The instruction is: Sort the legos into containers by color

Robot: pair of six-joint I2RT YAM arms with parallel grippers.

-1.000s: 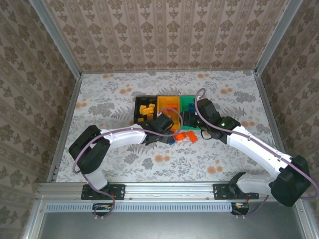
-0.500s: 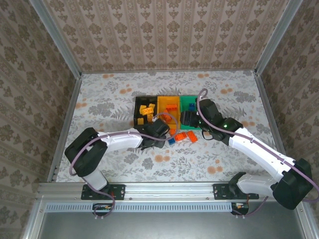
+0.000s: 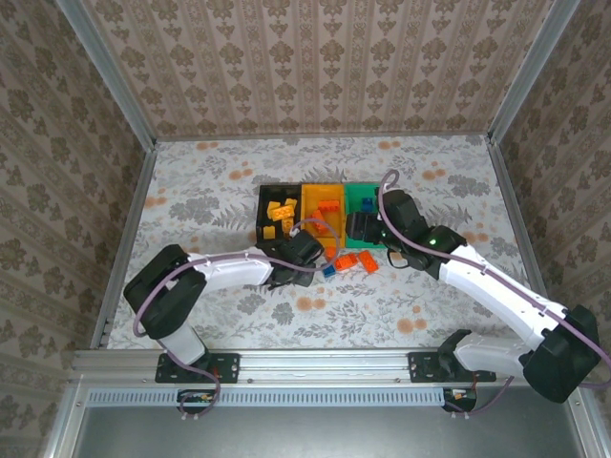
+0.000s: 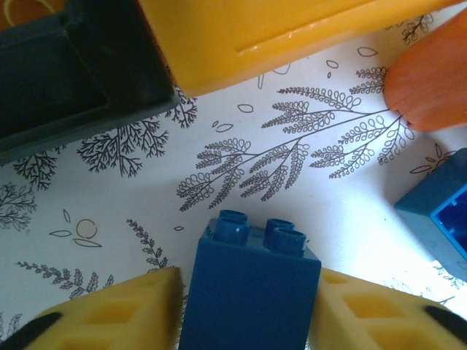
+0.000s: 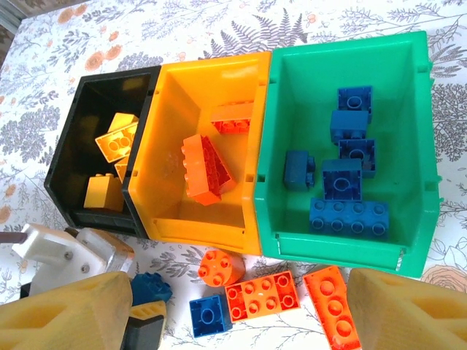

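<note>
Nearly done: the joined row of black, yellow-orange and green plastic bins [image 5: 264,117] holds most bricks, sorted. Just in front of it lie three red-orange studded bricks [image 5: 263,299] and a small blue brick [image 5: 210,316]; left pincer [image 4: 248,313] clamps a taller blue studded brick [image 4: 248,281] there, right pincer [image 5: 237,313] gapes empty.

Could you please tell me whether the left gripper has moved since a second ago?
Yes. The left gripper has drawn back from the yellow-orange bin toward the near edge of the table.
</note>
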